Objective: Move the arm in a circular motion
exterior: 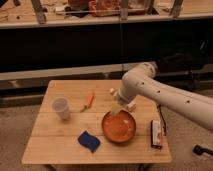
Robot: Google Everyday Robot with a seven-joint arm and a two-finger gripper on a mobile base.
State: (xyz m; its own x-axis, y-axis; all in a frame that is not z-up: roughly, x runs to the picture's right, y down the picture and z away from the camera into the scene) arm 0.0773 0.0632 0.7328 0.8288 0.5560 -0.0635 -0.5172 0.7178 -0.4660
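A small wooden table (50, 151) stands in front of dark shelves. On it are one white cup (61, 107), one carrot (89, 100), one blue sponge (88, 140), one orange bowl (120, 129) and one snack bar (156, 134). I cannot read the snack bar's label. The arm (155, 92) reaches in from the right. Its gripper (116, 108) hangs over the bowl's back edge. It is wide open, but I cannot tell whether it holds anything.

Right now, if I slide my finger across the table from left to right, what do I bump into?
White cup → carrot-shaped orange item → orange bowl, with the gripper above its far rim → dark packet.
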